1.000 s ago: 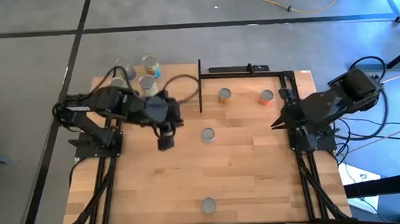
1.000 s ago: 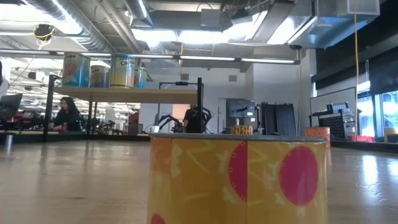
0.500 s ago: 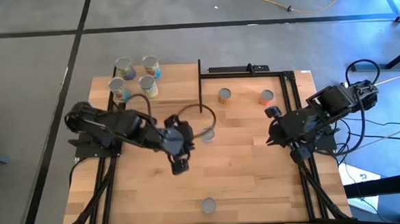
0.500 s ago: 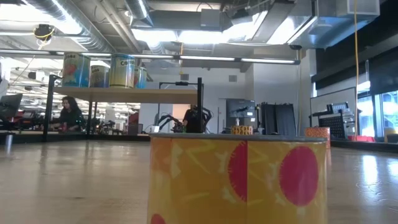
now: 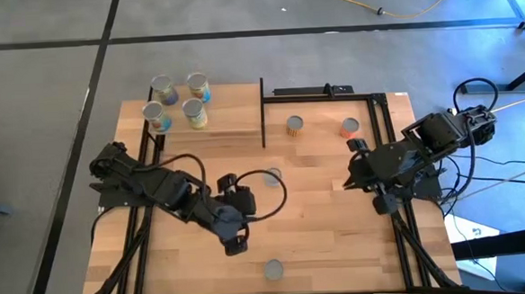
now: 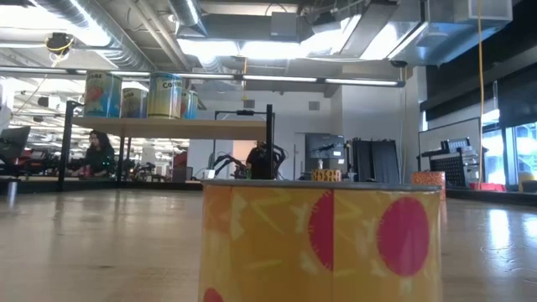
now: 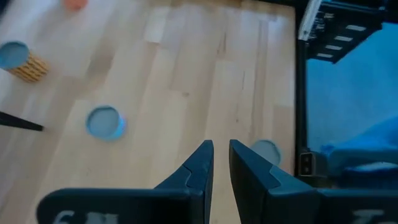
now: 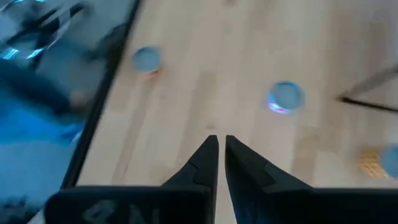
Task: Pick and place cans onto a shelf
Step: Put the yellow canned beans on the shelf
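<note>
The shelf (image 5: 225,122) stands at the table's far left, with several cans (image 5: 177,102) upright on it; the low view shows them (image 6: 134,95) on the raised board (image 6: 193,126). Single cans stand on the tabletop: a blue one (image 5: 271,175) in the middle, a yellow one (image 5: 295,125), an orange one (image 5: 349,126), and one (image 5: 273,270) at the near edge, filling the low view (image 6: 323,243). My left gripper (image 5: 236,248) hovers left of that near can, fingers nearly together, holding nothing (image 7: 221,146). My right gripper (image 5: 350,177) hangs at the right, shut and empty (image 8: 217,140).
A black upright post (image 5: 262,111) marks the shelf's right end. A black frame (image 5: 332,93) runs along the far right edge. The left arm's cable loops over the blue can. Bare wood lies between the two grippers. A person sits far off in the room (image 6: 96,155).
My left gripper has swung from beside the shelf toward the table's near edge and rightward, sinking as it went, its fingers staying together. My right gripper has dropped a little and reached slightly toward the table's middle. No can has moved.
</note>
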`<state>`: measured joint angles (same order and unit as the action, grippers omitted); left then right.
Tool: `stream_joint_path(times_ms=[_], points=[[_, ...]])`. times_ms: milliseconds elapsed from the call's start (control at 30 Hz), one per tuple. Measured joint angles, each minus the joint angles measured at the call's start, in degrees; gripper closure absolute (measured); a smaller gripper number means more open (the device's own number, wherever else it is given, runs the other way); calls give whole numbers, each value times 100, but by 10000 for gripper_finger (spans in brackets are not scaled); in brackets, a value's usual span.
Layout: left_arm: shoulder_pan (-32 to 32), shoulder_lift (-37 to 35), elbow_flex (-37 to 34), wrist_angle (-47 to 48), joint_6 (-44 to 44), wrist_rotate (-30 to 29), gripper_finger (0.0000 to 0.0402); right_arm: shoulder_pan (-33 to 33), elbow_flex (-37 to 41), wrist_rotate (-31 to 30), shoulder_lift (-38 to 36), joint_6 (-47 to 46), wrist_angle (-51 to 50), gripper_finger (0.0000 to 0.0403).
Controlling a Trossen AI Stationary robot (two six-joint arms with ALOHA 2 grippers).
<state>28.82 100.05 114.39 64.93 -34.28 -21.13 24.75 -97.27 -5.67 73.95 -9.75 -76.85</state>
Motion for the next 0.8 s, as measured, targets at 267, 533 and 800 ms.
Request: stream_joint_path(times_ms=[267,533,800], points=[[262,11,0,9,27,-300,356,-66,0,-735,0,-1401,-47,370],[390,11,0,11,32,-327,356,-66,0,-705,42,-1385,-59,370],[437,11,0,12,33,-325,356,-61,24,-505,98,-1221,-125,392]])
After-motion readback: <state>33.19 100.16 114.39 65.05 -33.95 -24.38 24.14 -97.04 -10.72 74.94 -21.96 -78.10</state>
